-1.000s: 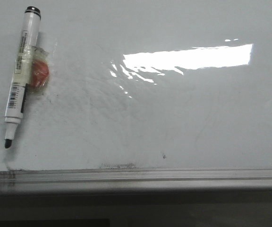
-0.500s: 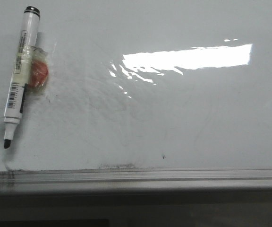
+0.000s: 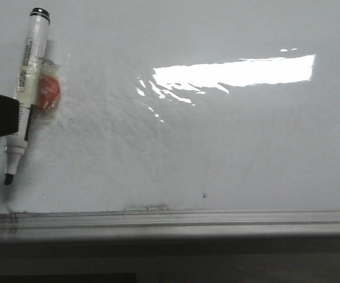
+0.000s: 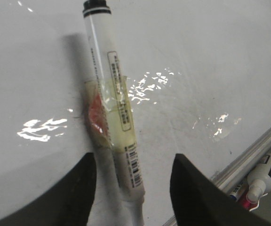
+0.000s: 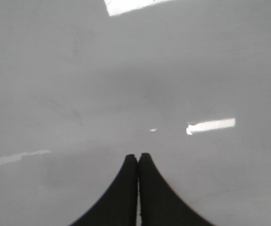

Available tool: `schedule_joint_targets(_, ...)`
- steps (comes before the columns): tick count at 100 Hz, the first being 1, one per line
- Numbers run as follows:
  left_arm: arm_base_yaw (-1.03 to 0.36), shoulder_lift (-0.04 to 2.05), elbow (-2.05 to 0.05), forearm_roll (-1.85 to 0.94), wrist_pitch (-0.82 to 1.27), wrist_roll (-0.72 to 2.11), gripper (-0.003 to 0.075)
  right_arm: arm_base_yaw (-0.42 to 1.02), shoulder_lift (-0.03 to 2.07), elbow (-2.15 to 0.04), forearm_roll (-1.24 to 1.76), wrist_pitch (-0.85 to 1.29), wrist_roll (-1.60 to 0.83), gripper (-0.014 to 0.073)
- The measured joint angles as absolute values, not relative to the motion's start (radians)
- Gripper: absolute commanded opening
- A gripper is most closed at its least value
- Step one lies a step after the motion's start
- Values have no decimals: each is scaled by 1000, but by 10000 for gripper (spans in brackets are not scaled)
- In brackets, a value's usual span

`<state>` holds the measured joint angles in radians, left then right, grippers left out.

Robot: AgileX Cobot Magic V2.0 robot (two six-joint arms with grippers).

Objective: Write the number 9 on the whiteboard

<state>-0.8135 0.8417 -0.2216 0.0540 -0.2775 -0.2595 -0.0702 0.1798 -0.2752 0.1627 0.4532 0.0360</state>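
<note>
Where front hides fingers, left tool point(image 4: 133, 188) astride marker point(image 4: 112, 108).

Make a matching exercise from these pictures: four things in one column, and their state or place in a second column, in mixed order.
Things:
1. marker
2. left fingers
3. right fingers
4. rail

States or places:
a. pressed together
b. runs along the near edge of the whiteboard
c. lies uncapped on the board
d. spread, one each side of the marker

Pairs: 1-c, 2-d, 3-a, 4-b
</note>
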Motion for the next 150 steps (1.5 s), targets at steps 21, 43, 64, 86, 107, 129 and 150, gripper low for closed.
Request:
schedule_joint_targets(21, -816, 948, -226, 41, -340, -257, 312, -70, 180, -275, 163, 453, 36, -64)
schedule_joint_targets(43, -823, 1025, -232, -26, -423, -219, 108, -11, 180, -275, 163, 471, 36, -63)
schedule_joint_targets(64, -827, 1050, -238, -39, -444, -199, -20, 60, 189, -281, 163, 516, 20, -63)
schedule_joint_targets(86, -827, 1041, -238, 49, -446, -194, -20, 163, 291, -369, 345, 602, -240, 17)
schedule_joint_targets(107, -823, 998, -265, 394, -409, -193, -20, 322, 472, -460, 639, 648, -583, 241)
schedule_joint_targets(129, -823, 979, -316, 706, -415, -192, -20, 486, 636, -561, 665, 612, -698, 286)
schedule_joint_targets(150, -823, 979, -341, 789, -419, -192, -20, 655, 765, -629, 674, 483, -726, 286)
